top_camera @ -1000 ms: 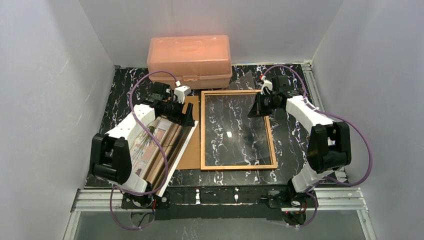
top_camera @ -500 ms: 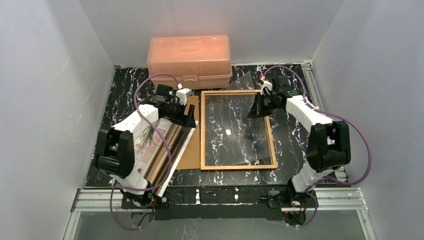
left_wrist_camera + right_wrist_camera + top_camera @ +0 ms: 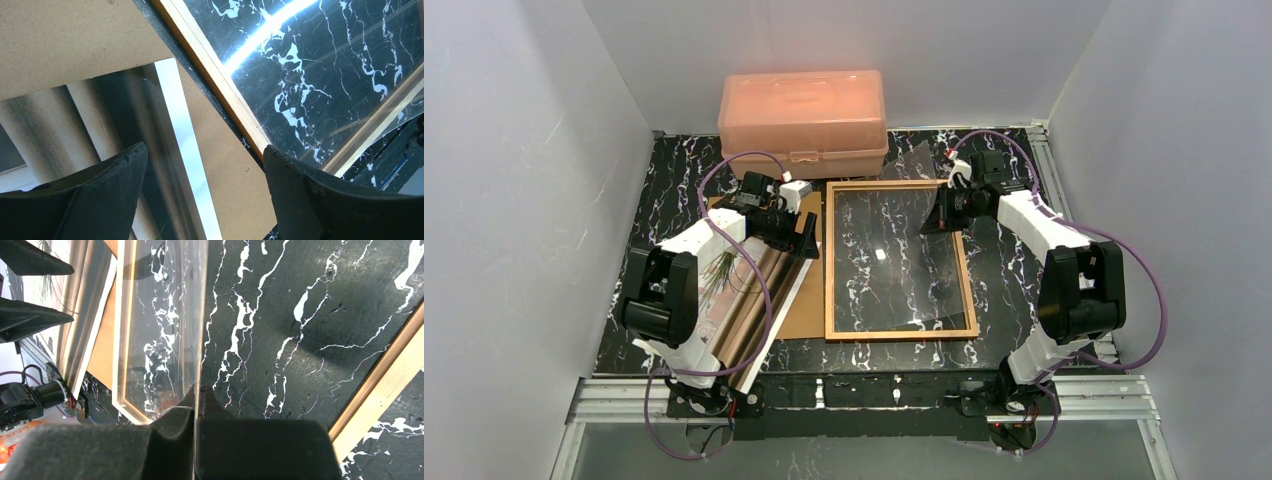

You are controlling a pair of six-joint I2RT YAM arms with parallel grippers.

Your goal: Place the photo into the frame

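Note:
The photo [image 3: 757, 298], striped beige with a white edge, lies at the left on a brown backing board [image 3: 807, 300]. My left gripper [image 3: 809, 238] hovers open over the photo's far right corner; in the left wrist view the photo's white edge [image 3: 186, 150] runs between its fingers [image 3: 100, 200], nothing held. The frame [image 3: 828, 270], a thin wooden border, lies flat at the centre. My right gripper [image 3: 944, 215] is shut on the edge of a clear sheet [image 3: 904, 280] tilted over the frame; the right wrist view shows the sheet [image 3: 160, 315] pinched at the right gripper [image 3: 197, 390].
A pink translucent box [image 3: 804, 120] stands at the back, just behind the frame's far left corner. White walls close in the black marbled table [image 3: 674, 190] on three sides. The frame's wooden border [image 3: 215, 85] passes close beside the left gripper.
My left arm has come down lower over the photo, its jaws a touch wider. The right arm and clear sheet have stayed put.

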